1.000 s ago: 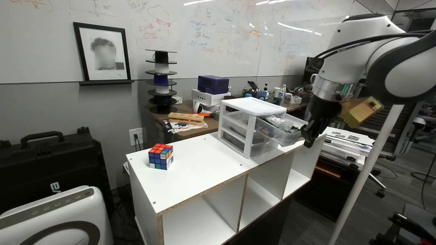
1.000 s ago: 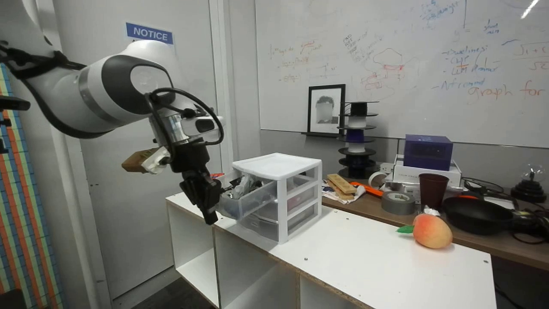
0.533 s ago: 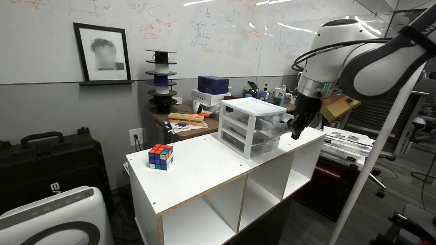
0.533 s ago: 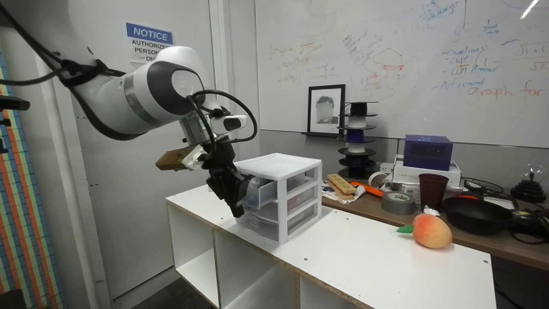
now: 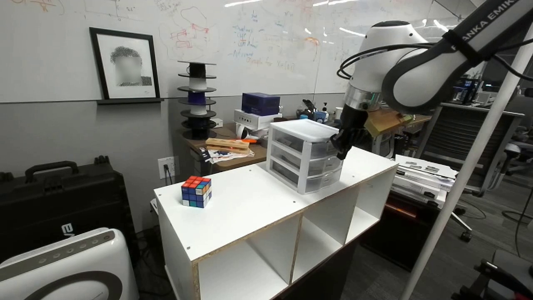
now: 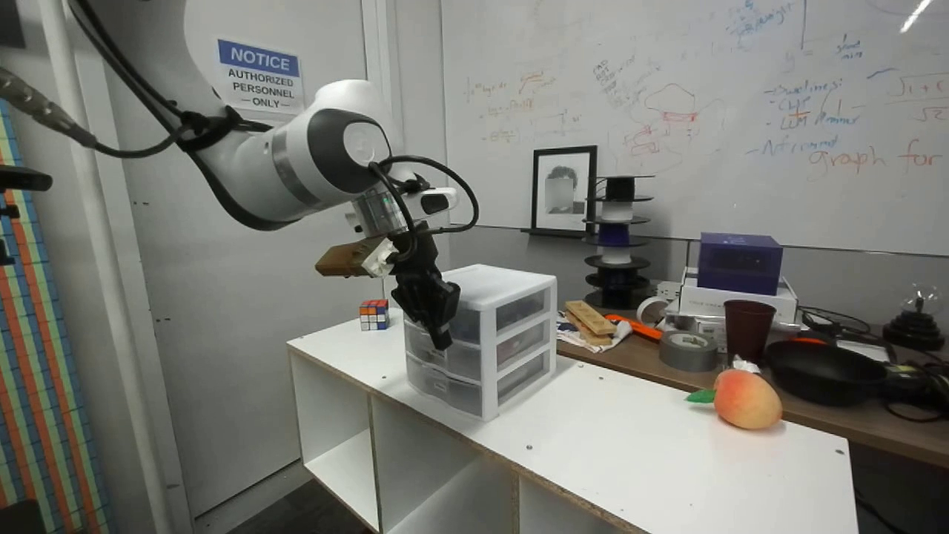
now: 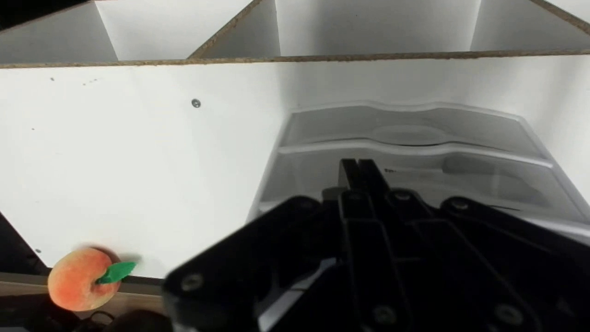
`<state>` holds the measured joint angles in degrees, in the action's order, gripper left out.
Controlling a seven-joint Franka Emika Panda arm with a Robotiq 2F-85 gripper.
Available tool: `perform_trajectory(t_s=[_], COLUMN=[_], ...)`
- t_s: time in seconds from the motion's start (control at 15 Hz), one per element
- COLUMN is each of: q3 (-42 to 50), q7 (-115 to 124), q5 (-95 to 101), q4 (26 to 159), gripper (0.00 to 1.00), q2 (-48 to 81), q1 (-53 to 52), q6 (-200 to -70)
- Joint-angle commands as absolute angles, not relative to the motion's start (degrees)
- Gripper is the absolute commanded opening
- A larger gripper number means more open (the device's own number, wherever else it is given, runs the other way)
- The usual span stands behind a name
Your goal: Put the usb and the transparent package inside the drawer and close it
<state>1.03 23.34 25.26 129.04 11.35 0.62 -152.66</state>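
Just ahead of the claw [image 7: 357, 161], the top drawer [image 6: 467, 326] of the plastic unit [image 6: 488, 352] sits about flush with those below; the claw is clenched on nothing, probably to make a firm prod for pushing the drawer home, though contact I cannot confirm. The usb and the transparent package cannot be made out and presumably lie inside, where cloudy plastic and the claw itself block the sight. Well off to opposite sides of the claw, the Rubik's cube [image 5: 196, 191] and the peach [image 6: 747, 400] rest on the white shelf unit, out of the pushing line.
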Motion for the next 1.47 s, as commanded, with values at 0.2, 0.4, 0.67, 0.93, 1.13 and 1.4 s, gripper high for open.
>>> perform_trajectory(t_s=[0.2, 0.4, 0.67, 0.93, 1.13, 1.4], q3=[2.1, 1.7, 0.7, -0.2, 0.3, 0.6], q7=[19.3, 17.3, 12.3, 3.6, -1.7, -4.1], q5=[21.1, 20.0, 18.6, 15.1, 14.0, 15.0], q4=[123.2, 124.8, 128.9, 132.6, 134.3, 133.4], gripper=[0.07, 0.21, 0.19, 0.41, 0.50, 0.81], q2=[12.6, 9.4, 0.8, -9.2, -16.3, -17.3], q1=[-1.8, -2.1, -1.8, -1.4, -1.1, -0.7], q6=[-146.1, -139.8, -132.1, -126.3, -122.3, -120.6])
